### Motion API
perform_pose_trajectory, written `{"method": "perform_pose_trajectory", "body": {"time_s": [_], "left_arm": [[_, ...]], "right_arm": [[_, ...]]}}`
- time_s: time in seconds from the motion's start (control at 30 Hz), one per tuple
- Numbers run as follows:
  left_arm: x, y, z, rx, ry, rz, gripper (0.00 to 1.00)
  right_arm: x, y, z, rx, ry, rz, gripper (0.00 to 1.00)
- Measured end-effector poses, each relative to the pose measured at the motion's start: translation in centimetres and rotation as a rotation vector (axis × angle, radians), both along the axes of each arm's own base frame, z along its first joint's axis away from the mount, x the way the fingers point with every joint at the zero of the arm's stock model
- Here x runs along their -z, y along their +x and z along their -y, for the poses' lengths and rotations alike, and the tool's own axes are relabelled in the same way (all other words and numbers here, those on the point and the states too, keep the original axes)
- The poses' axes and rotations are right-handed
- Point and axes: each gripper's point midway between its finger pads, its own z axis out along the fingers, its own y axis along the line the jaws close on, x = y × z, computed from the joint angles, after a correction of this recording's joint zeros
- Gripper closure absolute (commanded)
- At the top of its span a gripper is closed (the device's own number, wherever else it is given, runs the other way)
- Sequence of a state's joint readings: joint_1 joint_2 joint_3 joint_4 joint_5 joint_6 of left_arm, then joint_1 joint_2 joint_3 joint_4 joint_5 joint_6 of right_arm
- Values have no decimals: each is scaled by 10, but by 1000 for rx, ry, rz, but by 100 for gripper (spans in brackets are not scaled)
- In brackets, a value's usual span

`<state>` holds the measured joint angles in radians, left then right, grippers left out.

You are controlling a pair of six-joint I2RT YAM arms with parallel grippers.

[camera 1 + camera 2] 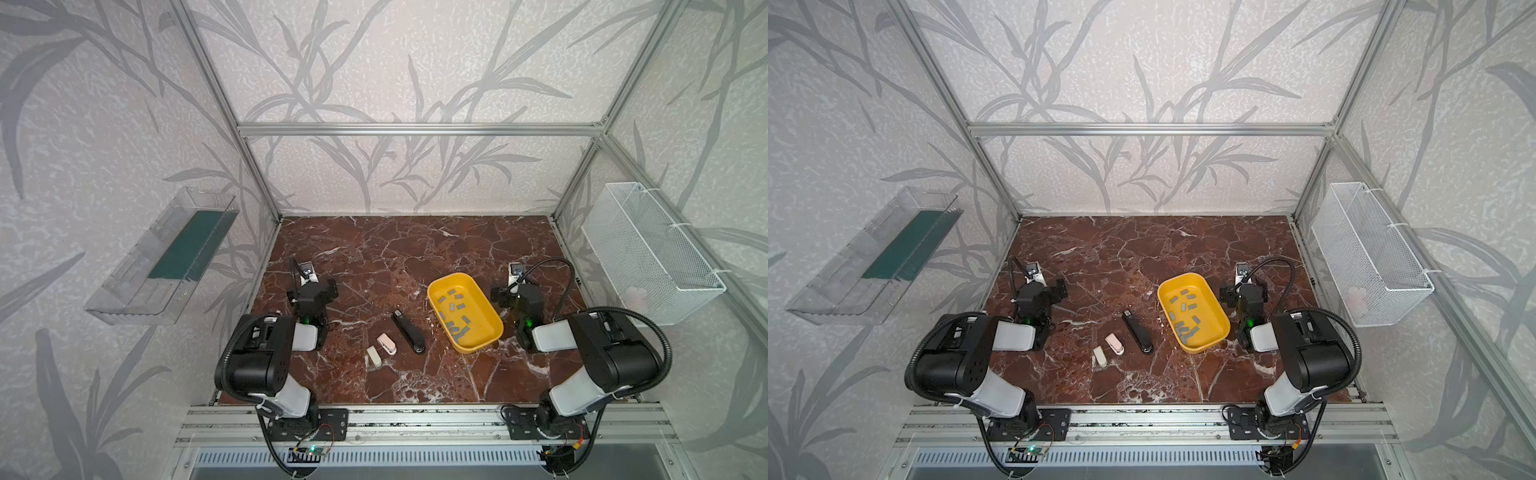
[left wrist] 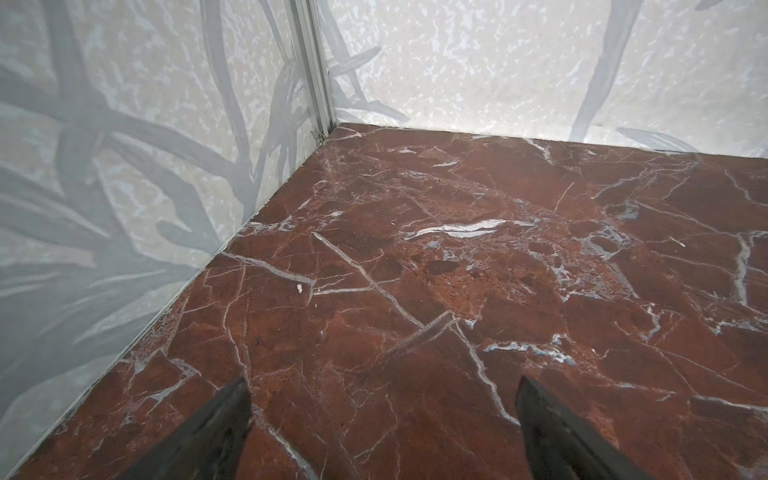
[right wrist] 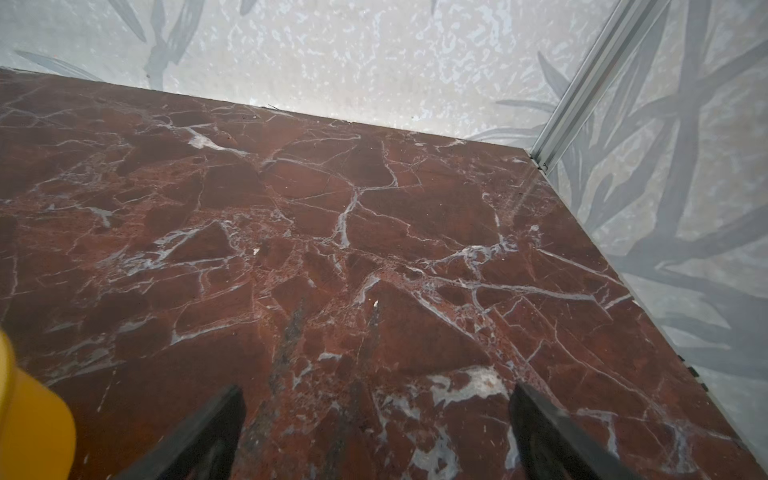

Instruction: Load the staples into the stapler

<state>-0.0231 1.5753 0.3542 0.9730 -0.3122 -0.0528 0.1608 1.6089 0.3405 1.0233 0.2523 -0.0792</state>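
Several small grey staples (image 1: 452, 307) (image 1: 1183, 306) lie loose in a yellow tray (image 1: 489, 309) (image 1: 1219, 309) right of centre in both top views. A long black stapler (image 1: 408, 332) (image 1: 1138, 332) lies shut just left of the tray. Beside it are a small pink stapler (image 1: 386, 344) (image 1: 1114, 343) and a small cream stapler (image 1: 373, 357) (image 1: 1099, 356). My left gripper (image 1: 312, 287) (image 1: 1040, 291) (image 2: 382, 390) is open over bare marble, well left of the staplers. My right gripper (image 1: 515, 291) (image 1: 1244, 291) (image 3: 374, 395) is open just right of the tray, whose rim (image 3: 29, 415) shows in the right wrist view.
The red marble tabletop (image 1: 395, 257) is walled on three sides by patterned panels with aluminium posts. A clear plastic bin (image 1: 162, 262) hangs on the left wall and a white wire basket (image 1: 652, 253) on the right wall. An aluminium rail (image 1: 415, 419) runs along the front edge.
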Motion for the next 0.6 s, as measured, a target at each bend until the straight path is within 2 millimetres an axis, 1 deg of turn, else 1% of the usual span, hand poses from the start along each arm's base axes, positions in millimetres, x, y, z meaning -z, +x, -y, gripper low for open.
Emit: {"method": "perform_pose_trajectory", "body": {"time_s": [0.2,0.6], "left_arm": [[0,0,0,0,0,0,1],[0,0,0,0,0,0,1]], "right_arm": [[-1,0,-5,-13,-4,4,1],[-1,0,-4,-16,-14,3,1]]}}
